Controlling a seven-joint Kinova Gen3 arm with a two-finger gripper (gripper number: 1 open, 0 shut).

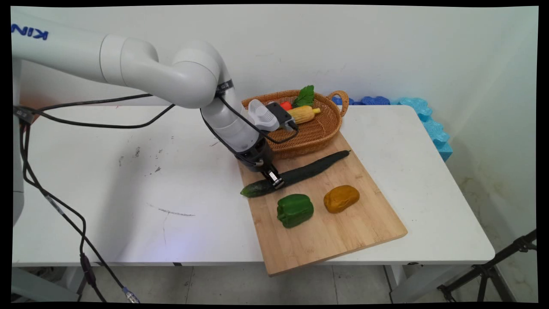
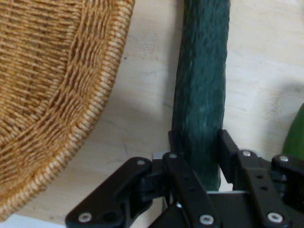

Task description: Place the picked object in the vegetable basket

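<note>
A long dark green cucumber (image 1: 300, 173) lies slantwise on a wooden cutting board (image 1: 343, 231). My gripper (image 1: 276, 182) is down on its left part, shut on it. In the hand view the cucumber (image 2: 202, 90) runs up between the two black fingers (image 2: 227, 148), which press on both of its sides. A green bell pepper (image 1: 294, 209) and a brown-yellow potato-like lump (image 1: 341, 198) rest on the board just in front of the cucumber.
A wicker basket (image 1: 319, 128) stands on the back part of the board, holding a corn cob (image 1: 303, 114), a red vegetable and a green leaf (image 1: 305, 96); its rim (image 2: 102, 95) is close to my hand. Blue foam pieces (image 1: 429, 120) line the wall at right. Black cables hang at left.
</note>
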